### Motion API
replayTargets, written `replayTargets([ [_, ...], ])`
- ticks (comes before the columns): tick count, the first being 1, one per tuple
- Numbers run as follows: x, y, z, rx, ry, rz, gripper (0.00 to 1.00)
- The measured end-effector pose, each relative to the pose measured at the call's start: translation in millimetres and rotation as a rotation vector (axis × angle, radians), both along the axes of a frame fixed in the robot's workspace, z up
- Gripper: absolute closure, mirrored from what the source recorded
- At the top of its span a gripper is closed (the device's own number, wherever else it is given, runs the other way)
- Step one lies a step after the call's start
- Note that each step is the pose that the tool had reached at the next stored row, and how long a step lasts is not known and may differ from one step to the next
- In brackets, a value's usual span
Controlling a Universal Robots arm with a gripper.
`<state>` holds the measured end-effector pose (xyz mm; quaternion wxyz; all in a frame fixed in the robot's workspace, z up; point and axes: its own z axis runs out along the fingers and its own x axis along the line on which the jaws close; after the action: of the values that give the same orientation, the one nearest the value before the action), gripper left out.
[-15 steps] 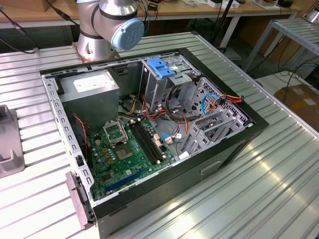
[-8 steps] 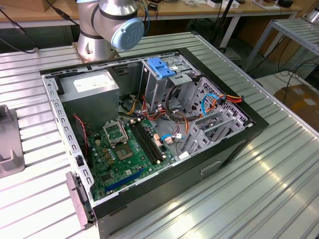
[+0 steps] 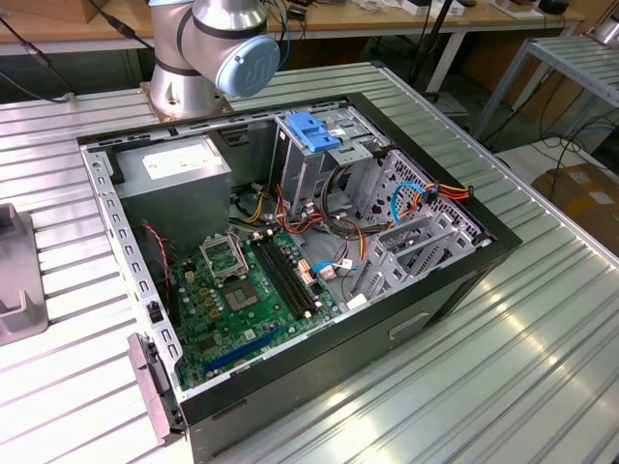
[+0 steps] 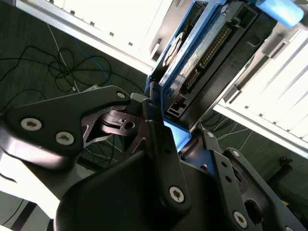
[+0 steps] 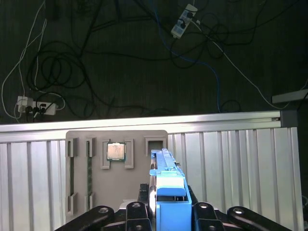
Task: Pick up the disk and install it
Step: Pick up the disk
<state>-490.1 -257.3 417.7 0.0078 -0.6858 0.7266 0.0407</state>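
Bright blue plastic rails are borne by the flat grey-metal disk (image 5: pixel 168 190). The angular metal hand (image 4: pixel 173 120) is finished in matte black. The ribbed silver metal tabletop (image 5: pixel 240 159) is striped.

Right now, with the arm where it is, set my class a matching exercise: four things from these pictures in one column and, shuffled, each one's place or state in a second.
Column one
1. disk
2. motherboard
3. processor chip
4. power-supply box

Column two
A. green, lying flat inside the open case
B. sitting in a recess of the grey tray
C. grey with a white sticker, in a corner of the case
D. clamped on edge in the gripper jaws

Pairs: 1-D, 2-A, 3-B, 4-C
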Motion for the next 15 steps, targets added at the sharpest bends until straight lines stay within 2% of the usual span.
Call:
replayTargets([
  [15, 0.0, 0.0, 4.9, 0.0000, 0.0000, 0.000, 0.63],
])
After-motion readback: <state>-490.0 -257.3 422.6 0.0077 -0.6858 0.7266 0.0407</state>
